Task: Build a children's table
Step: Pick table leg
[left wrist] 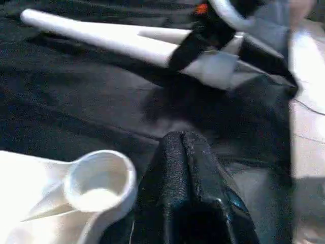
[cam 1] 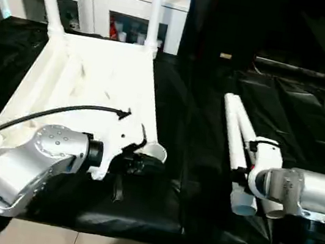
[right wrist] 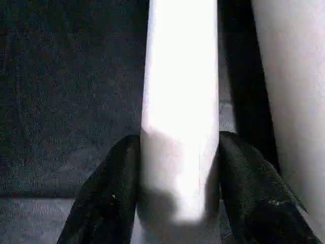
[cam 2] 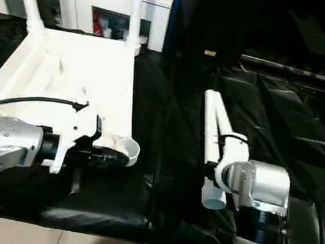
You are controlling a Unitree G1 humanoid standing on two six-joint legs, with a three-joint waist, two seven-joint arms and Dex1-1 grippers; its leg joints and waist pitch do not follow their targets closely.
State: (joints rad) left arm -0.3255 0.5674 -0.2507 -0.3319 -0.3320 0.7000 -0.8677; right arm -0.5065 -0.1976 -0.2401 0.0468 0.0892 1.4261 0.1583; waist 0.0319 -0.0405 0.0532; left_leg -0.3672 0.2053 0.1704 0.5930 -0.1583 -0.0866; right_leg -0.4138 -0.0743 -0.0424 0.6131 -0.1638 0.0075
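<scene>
While the top [cam 1: 94,86] lies upside down on the black cloth [cam 1: 193,164] with two legs [cam 1: 155,9] already standing in its far sockets, the two loose legs [cam 1: 236,146] lie side by side well to its right. Right gripper [right wrist: 177,178] straddles one of them near its thick end, a finger [right wrist: 101,198] on each side and close against the tube; whether it actually clamps yet, I can't tell. Left gripper [left wrist: 188,173] is pinched closed, holding nothing, moving just beside the empty near-right socket [left wrist: 99,180]. Handling guess: hollow plastic tube, light, stiff, smooth, so it's likely to slip or roll in a two-finger pinch. Taper means a grip near the thick end gives more bite, but leaves the long thin end swinging as a lever. Better to hold a bit in from the end, squarely across the diameter, leaving the end that goes into the socket free. The top looks light too and may slide on the cloth when a leg is pushed in, so the left gripper could brace the rim by that socket.
</scene>
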